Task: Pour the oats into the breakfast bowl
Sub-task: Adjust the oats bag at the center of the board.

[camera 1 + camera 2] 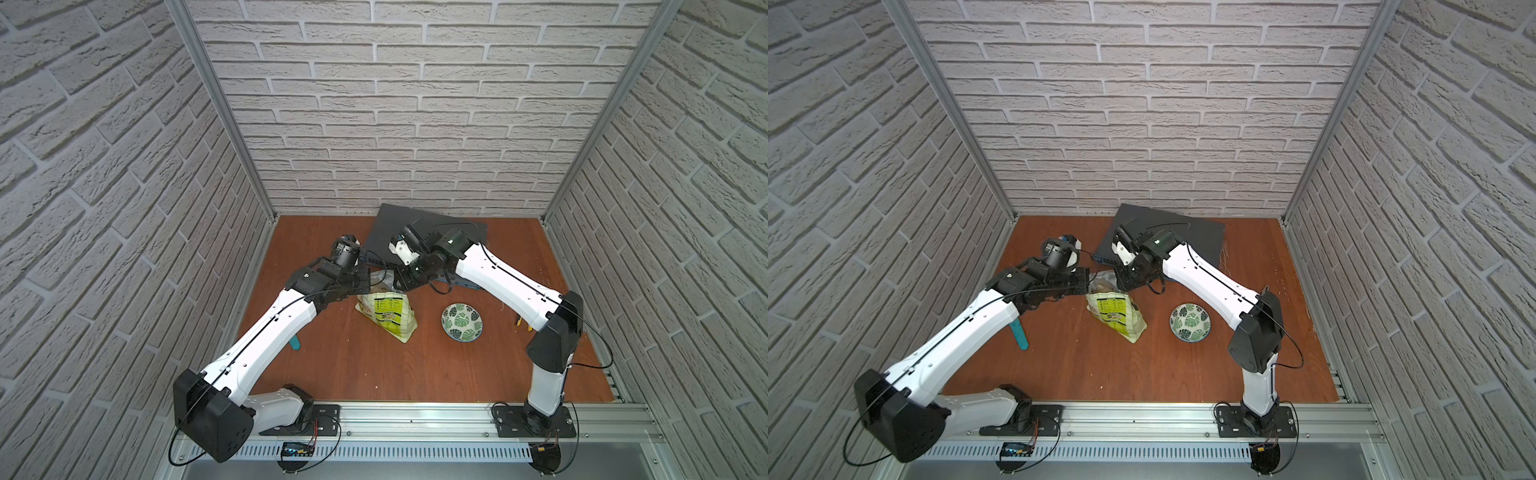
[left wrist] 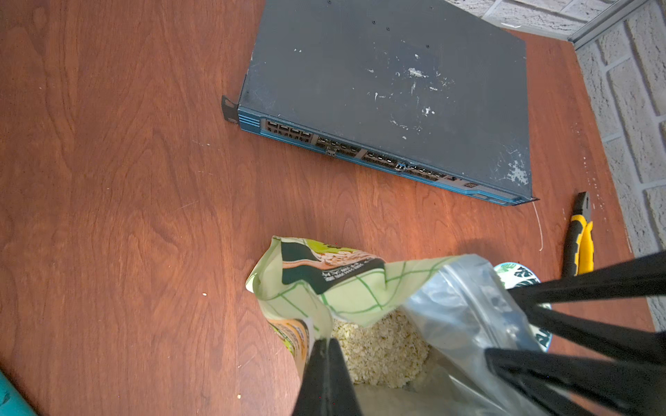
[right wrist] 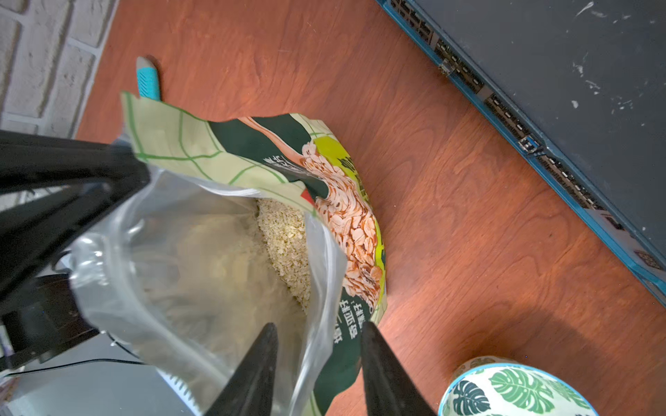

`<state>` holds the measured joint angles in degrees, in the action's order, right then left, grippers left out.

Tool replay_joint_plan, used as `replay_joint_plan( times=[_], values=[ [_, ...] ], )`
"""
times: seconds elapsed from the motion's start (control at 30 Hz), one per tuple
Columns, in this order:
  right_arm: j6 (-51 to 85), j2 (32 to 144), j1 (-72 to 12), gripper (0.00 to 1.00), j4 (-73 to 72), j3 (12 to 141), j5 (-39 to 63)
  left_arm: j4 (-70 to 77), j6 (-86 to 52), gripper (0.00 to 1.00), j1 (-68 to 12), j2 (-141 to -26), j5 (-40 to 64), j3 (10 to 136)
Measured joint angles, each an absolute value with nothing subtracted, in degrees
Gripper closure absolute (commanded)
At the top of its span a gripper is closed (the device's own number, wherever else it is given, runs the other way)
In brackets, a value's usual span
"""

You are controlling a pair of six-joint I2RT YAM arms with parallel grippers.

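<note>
The light green oats pouch point(image 1: 388, 316) point(image 1: 1117, 316) stands on the wooden table with its mouth spread open, and pale oats point(image 2: 382, 353) point(image 3: 284, 237) show inside. My left gripper point(image 2: 326, 340) point(image 1: 365, 282) is shut on one edge of the pouch's rim. On the opposite side, my right gripper point(image 3: 319, 324) point(image 1: 401, 282) is open and straddles the wall of the pouch point(image 3: 252, 151), with one finger inside the mouth and one outside. The leaf-patterned breakfast bowl point(image 1: 462, 322) point(image 1: 1190, 323) point(image 3: 511, 390) sits to the right of the pouch and holds nothing.
A dark network switch point(image 1: 432, 224) point(image 2: 389, 90) lies at the back of the table behind both grippers. A teal-handled tool point(image 1: 1020, 334) point(image 3: 146, 77) lies under the left arm. A yellow-and-black tool point(image 2: 580, 245) lies near the right wall.
</note>
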<state>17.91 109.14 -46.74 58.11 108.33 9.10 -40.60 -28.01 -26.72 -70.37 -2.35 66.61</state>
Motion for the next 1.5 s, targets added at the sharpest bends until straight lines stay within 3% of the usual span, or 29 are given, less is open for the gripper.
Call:
replay_joint_plan(
  times=[0.07, 0.17, 0.57, 0.97, 1.07, 1.2, 1.27, 1.37, 1.5],
  values=[
    [17.5, 110.6, -46.8, 0.87, 58.8, 108.5, 8.1, -40.7, -28.0, 1.0, -26.7, -70.1, -2.6, 66.5],
    [16.4, 112.8, -46.9, 0.96, 60.6, 110.5, 6.1, -40.7, -28.0, 1.0, -26.9, -69.8, -2.9, 66.2],
    [13.6, 117.9, -47.0, 0.97, 63.2, 123.3, -3.4, -41.6, -28.6, 1.0, -27.0, -69.2, -6.1, 65.9],
    [13.7, 126.9, -44.0, 0.95, 62.4, 134.3, 1.9, -40.2, -29.8, 1.0, -25.8, -69.7, -11.2, 65.9],
    [13.7, 127.1, -42.7, 0.89, 61.8, 134.3, 4.7, -38.4, -30.3, 1.0, -24.9, -70.7, -11.6, 65.9],
    [13.3, 127.0, -40.1, 0.6, 61.7, 134.4, 8.9, -36.5, -31.1, 1.0, -24.4, -71.5, -11.8, 65.8],
    [13.0, 125.9, -38.7, 0.51, 61.2, 132.7, 10.1, -35.8, -31.1, 1.0, -24.3, -71.9, -11.9, 65.8],
    [12.4, 119.1, -37.4, 0.41, 60.7, 124.3, 10.5, -35.5, -31.2, 1.0, -24.3, -72.0, -11.9, 65.8],
    [11.9, 106.0, -37.0, 0.38, 60.8, 112.8, 7.7, -35.6, -31.2, 1.0, -24.2, -72.0, -12.4, 65.8]
  ],
)
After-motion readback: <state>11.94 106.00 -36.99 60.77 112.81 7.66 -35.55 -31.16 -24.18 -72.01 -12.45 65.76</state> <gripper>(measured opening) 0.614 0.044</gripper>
